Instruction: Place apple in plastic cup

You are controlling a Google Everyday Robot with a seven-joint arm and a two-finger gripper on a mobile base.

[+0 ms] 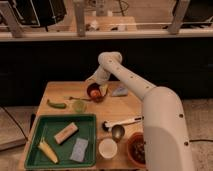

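Observation:
The apple (94, 93), small and orange-red, lies in the dark brown bowl (91, 98) at the back middle of the wooden table. My gripper (98, 86) is down at the bowl, right over the apple, with the arm reaching in from the right. A yellowish patch shows at the apple's right side. A white plastic cup (107, 148) stands upright near the table's front edge, well in front of the bowl. A small pale-green cup (79, 105) stands just front-left of the bowl.
A green pepper (56, 104) lies left of the bowl. A green tray (34, 131) at front left holds a corn cob, a brown block and a grey-blue sponge. A ladle (119, 130), a red-brown bowl (131, 141) and a blue cloth (120, 91) lie to the right.

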